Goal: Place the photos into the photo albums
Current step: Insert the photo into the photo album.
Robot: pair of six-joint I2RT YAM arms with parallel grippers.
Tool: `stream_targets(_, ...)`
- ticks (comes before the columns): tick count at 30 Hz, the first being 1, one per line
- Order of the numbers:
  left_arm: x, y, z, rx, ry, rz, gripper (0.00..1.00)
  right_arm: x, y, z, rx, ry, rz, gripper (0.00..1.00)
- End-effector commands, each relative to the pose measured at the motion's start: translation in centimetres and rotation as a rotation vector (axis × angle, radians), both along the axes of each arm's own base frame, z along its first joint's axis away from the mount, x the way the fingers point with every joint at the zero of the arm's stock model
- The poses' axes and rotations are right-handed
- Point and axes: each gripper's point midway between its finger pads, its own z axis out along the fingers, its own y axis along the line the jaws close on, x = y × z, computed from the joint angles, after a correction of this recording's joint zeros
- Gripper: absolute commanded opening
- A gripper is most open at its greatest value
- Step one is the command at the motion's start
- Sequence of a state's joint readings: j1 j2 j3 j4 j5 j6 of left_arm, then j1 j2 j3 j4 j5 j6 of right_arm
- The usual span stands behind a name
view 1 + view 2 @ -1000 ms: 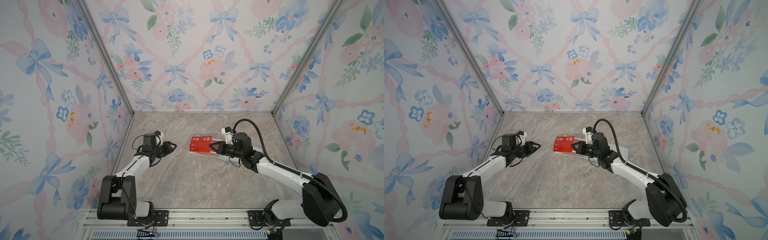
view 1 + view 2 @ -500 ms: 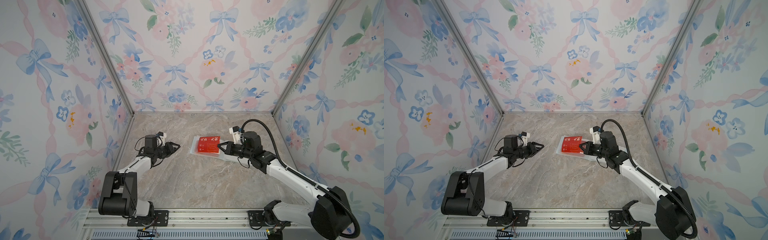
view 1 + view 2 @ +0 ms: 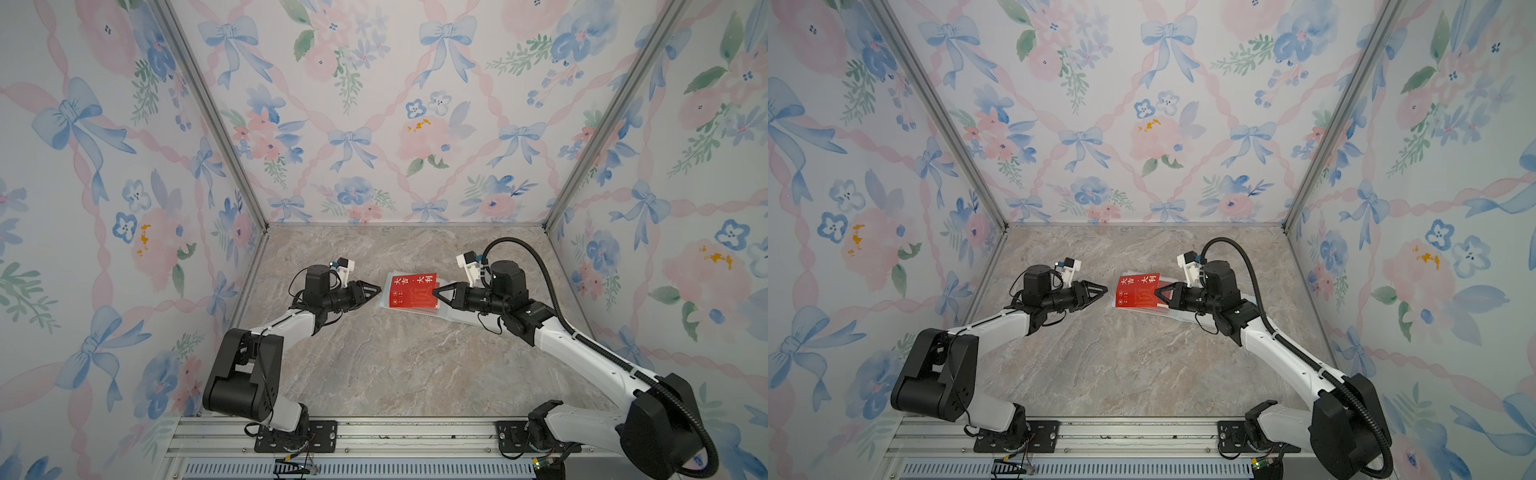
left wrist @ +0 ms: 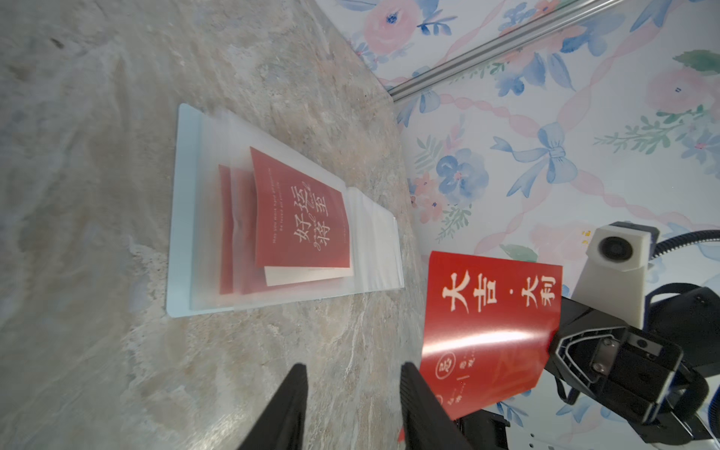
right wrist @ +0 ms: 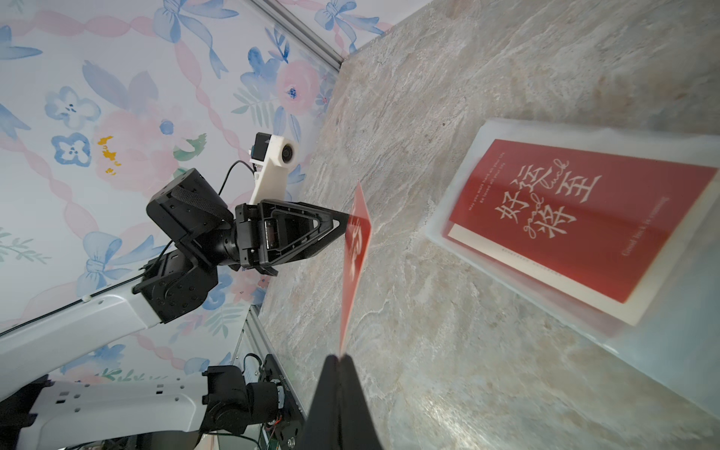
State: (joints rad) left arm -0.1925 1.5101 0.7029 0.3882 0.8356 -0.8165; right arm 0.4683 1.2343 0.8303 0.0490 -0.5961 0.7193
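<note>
1. Pinch on the three o'clock edge of the raised red card [image 3: 411, 291] by the right gripper [image 3: 434, 293], jaws closed flat on it, the card clear of the table.
2. At nine o'clock of that card: left gripper [image 3: 378, 288], jaws part-way open, nothing between them, tips just beside the free edge.
3. Beneath the card and out toward four o'clock: photo album [image 4: 183, 218], lying open and flat, with more red cards [image 4: 300, 210] in or on its clear pages, hard to tell which, and a cream edge peeking out.
4. Risk one, by my reading: a crease in the thin card if the left jaws close off-line or tug against the right-hand pinch.
5. Risk two: a slip from that narrow edge grip in a handover, then a flutter down onto the marble.
6. Risk three: a snag at the sleeve mouth, buckling the card or dragging the light, unpinned album.
7. Underneath: smooth grey-beige marble-look table [image 3: 374, 365], probably slick, little help against sliding.
8. All round: floral walls [image 3: 374, 104] with blue bows and pink ribbons, aluminium corner posts [image 3: 216, 124], and a rail [image 3: 374, 432] at six o'clock carrying both arm bases.
</note>
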Motion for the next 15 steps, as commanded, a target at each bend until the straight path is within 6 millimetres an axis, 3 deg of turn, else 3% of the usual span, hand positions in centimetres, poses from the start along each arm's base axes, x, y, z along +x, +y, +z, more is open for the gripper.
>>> stream_targets(1, 0.3, -0.9, 1.3, -0.032, -0.04, -0.041, 0.42, 0.0, 0.4, 2.0, 0.06, -0.027, 0.034, 0.04)
stream_targets(15, -0.5, -2.6, 3.0, -0.091, -0.061, -0.115, 0.42, 0.1, 1.4, 1.8, 0.104, 0.003, 0.076, 0.04)
